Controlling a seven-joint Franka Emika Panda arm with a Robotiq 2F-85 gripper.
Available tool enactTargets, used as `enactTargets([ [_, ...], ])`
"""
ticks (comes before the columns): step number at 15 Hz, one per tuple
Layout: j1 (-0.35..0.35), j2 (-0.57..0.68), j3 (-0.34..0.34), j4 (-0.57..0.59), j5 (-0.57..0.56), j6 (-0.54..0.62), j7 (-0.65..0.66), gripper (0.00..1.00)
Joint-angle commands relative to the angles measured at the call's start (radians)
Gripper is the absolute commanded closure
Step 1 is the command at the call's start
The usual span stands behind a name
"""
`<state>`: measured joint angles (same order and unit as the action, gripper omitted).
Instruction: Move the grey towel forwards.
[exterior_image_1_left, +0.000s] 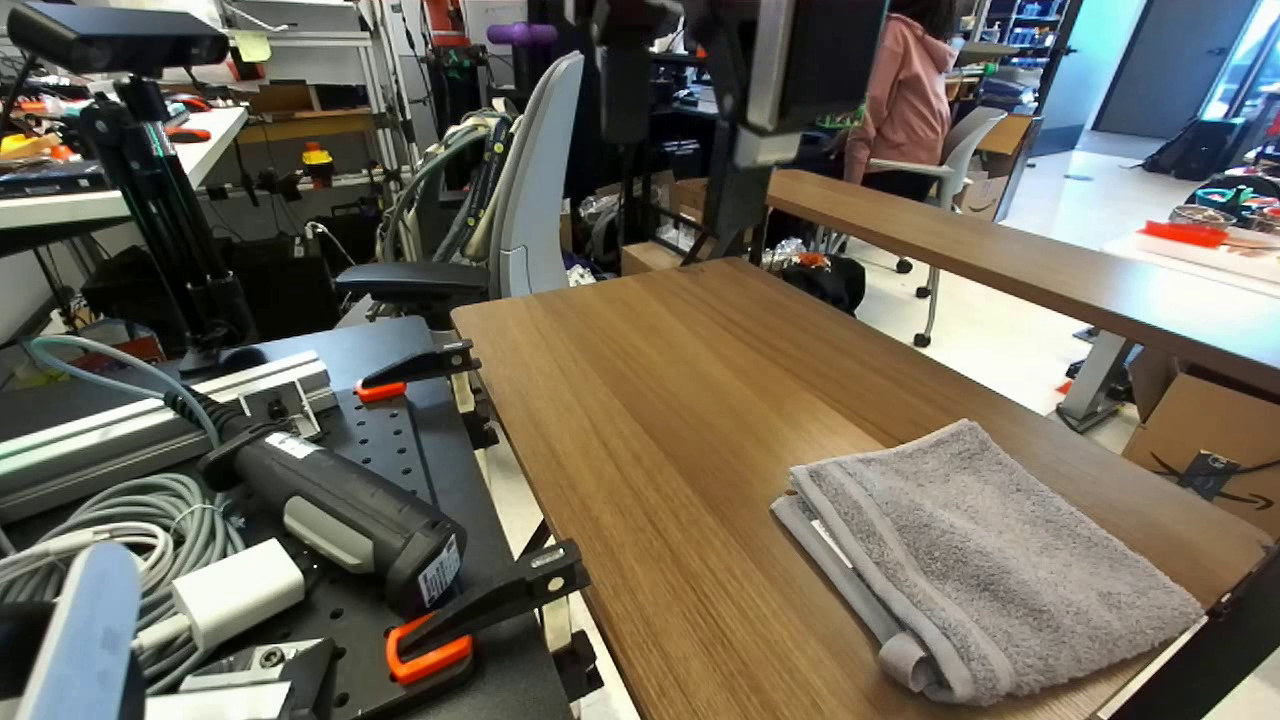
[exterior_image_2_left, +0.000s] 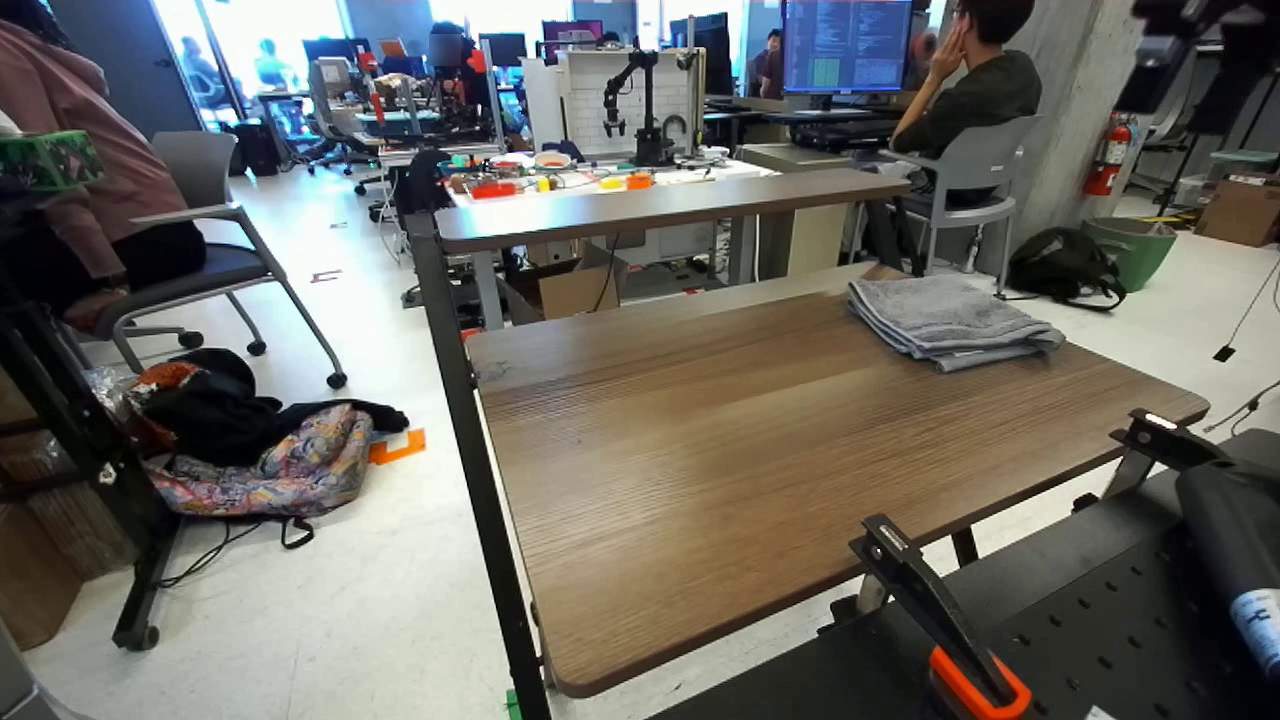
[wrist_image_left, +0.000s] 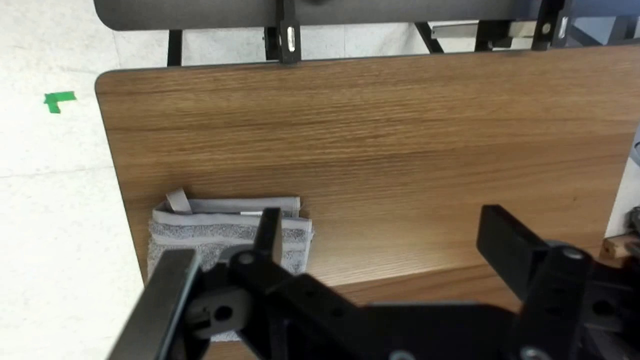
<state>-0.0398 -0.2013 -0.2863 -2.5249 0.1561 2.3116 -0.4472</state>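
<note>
Tool (wrist_image_left: 382, 230), spread wide and empty, hangs above the table (wrist_image_left: 380, 125), where the towel (wrist_image_left: 220, 232) lies at eight o'clock in the wrist view. Probably best: align over it, then pinch all layers.

In an exterior view my gripper (exterior_image_1_left: 685, 140) hangs at the top, well apart from the grey towel (exterior_image_1_left: 1000, 560), which lies folded on the brown table (exterior_image_1_left: 660, 420). Beside the table I see a black perforated board (exterior_image_1_left: 378, 432) bearing a corded black tool (exterior_image_1_left: 350, 500), coiled grey cable (exterior_image_1_left: 205, 510) and two orange-ended clamps (exterior_image_1_left: 500, 600). A grey chair (exterior_image_1_left: 545, 180) stands beyond.
</note>
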Motion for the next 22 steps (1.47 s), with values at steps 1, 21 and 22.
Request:
enactTargets([
  [1, -0.004, 0.172, 0.058, 0.099, 0.068, 0.113, 0.080, 0.00],
  [21, -0.147, 0.938, 0.148, 0.727, 0.022, 0.239, 0.449, 0.00],
  [22, -0.143, 0.949, 0.149, 0.729, 0.020, 0.238, 0.459, 0.00],
])
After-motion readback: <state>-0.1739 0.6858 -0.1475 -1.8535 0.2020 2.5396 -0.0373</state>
